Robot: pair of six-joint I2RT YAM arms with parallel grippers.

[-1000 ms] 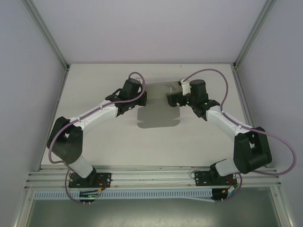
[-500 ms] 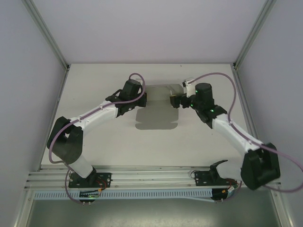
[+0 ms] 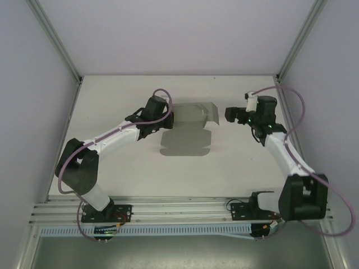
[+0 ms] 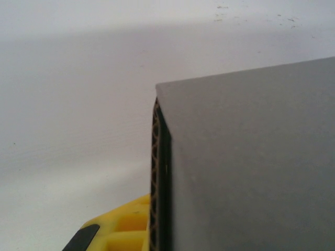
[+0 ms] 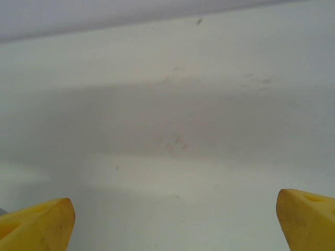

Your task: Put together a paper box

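The paper box (image 3: 185, 140) lies just left of the right tool (image 3: 228, 114), fingers wide apart and touching nothing; the left tool (image 3: 170, 119) is clamped on its left edge.

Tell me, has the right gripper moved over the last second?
Yes. The right gripper has pulled away from the paper box, rightward toward the right edge of the table, jaws open.
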